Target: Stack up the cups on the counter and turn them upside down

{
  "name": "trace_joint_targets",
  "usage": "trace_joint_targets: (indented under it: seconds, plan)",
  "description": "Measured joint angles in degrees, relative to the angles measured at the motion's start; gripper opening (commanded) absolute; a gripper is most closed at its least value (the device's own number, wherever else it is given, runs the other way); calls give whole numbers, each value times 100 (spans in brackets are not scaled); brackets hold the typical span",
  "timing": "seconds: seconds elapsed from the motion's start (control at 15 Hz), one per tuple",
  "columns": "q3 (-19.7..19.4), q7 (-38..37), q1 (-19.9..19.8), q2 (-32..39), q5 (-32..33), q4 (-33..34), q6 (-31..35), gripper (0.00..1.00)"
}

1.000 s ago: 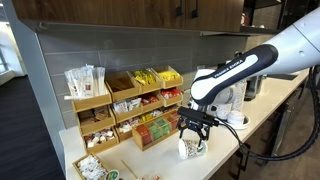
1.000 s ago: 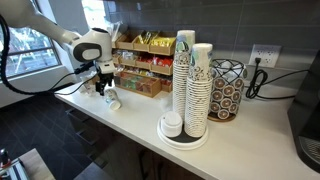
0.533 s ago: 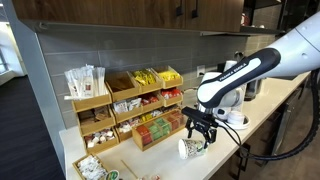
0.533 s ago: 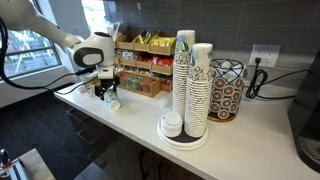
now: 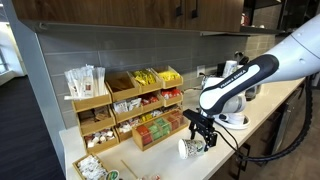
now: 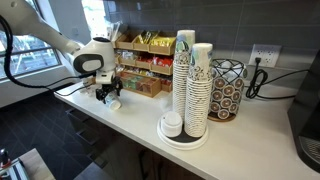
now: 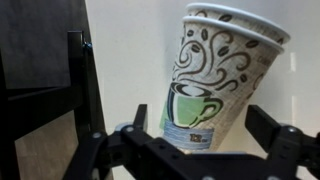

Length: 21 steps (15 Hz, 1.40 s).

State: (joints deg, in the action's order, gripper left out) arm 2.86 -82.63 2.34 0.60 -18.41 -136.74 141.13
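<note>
Off-white counter (image 6: 135,125), busy along the wall.
Snack racks (image 6: 140,70), a tray (image 6: 195,143) of stacked cups (image 6: 190,80), a wire basket (image 6: 227,92); two nested cups (image 6: 113,102) near the front edge.

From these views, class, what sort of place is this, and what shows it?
Probably an office break room or coffee station: wooden snack racks, tall stacks of paper cups, and a wire basket, seemingly of coffee pods.
</note>
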Motion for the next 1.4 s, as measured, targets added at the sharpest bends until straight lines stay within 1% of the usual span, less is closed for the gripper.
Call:
trace_joint_targets:
  seconds: [0.27, 0.6, 0.67, 0.73, 0.8, 0.87, 1.07, 1.4]
  plan:
    - [-2, -249, -2, 69, 106, -45, 38, 100]
    - [-3, -423, -2, 130, 214, -45, 47, 92]
    - [-5, -452, -2, 135, 240, -46, 47, 86]
    - [-9, -496, -2, 138, 278, -46, 47, 83]
    - [-14, -536, -2, 141, 323, -48, 47, 76]
    - [-19, -581, -2, 143, 373, -49, 47, 65]
    - [-25, -637, -1, 129, 451, -59, 35, 44]
    - [-26, -637, -1, 124, 460, -61, 39, 42]
